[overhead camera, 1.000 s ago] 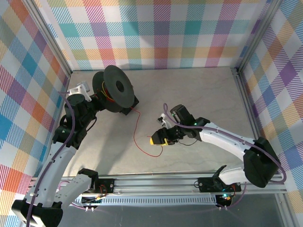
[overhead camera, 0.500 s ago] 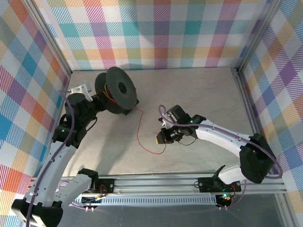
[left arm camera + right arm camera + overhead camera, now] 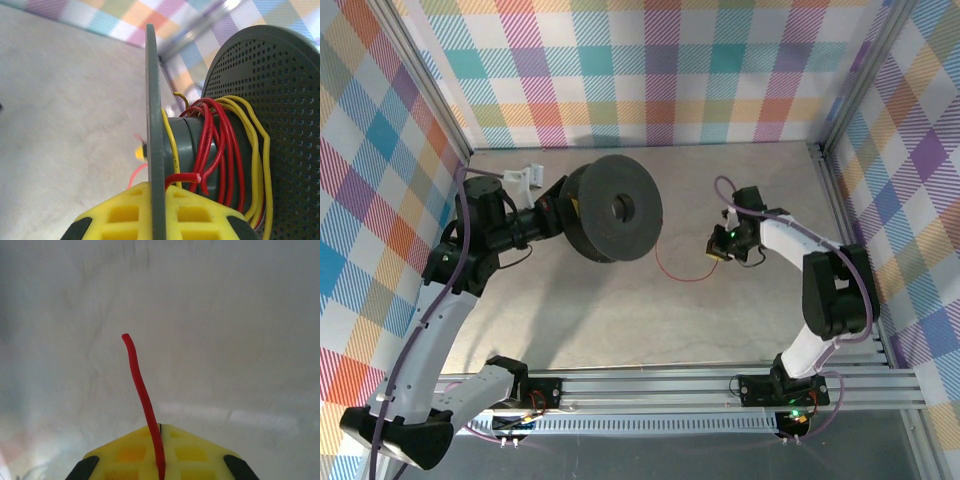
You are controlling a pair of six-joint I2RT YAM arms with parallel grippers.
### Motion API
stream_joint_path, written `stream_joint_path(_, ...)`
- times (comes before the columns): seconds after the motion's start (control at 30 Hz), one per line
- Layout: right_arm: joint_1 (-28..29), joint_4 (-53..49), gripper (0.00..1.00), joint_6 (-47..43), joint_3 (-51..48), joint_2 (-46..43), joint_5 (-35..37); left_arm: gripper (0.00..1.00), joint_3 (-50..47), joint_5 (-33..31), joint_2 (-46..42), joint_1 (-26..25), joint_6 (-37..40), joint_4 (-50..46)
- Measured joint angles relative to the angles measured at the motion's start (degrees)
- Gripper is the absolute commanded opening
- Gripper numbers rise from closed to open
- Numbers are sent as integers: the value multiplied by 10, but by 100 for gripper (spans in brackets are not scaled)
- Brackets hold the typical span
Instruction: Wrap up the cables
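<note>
Cable (image 3: 144, 392) ran rightward from the spool (image 3: 615, 208) to the right gripper (image 3: 720, 247), clenched on its end. Left gripper (image 3: 158, 210) clamped the spool's flange.

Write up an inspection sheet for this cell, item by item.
Surface: pale, stone-patterned table.
Job's things: red wire and yellow wire wound on the dark spool; a red tail hangs across to the right arm.
Clutter: nothing seen.
Grippers: left claw shut on the spool's flange; right claw shut on the red wire near its end.
Cables: lilac cords along both arms.
Surroundings: checked walls, metal rail.
</note>
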Motion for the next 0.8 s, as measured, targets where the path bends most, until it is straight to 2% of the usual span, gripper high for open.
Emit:
stream_joint_path(0.13, -44, -2, 0, 2, 83, 30, 6, 0, 6, -2, -18, -52, 25, -52)
stream_joint_path(0.33, -78, -13, 0, 18, 180, 32, 13, 0, 5, -71, -28, -160, 56, -110)
stream_joint_path(0.57, -81, -30, 0, 42, 274, 32, 17, 0, 0, -242, 14, -291, 71, -157)
stream_joint_path(0.8, -81, -36, 0, 77, 348, 32, -2, 0, -13, -388, 119, -366, 71, -161)
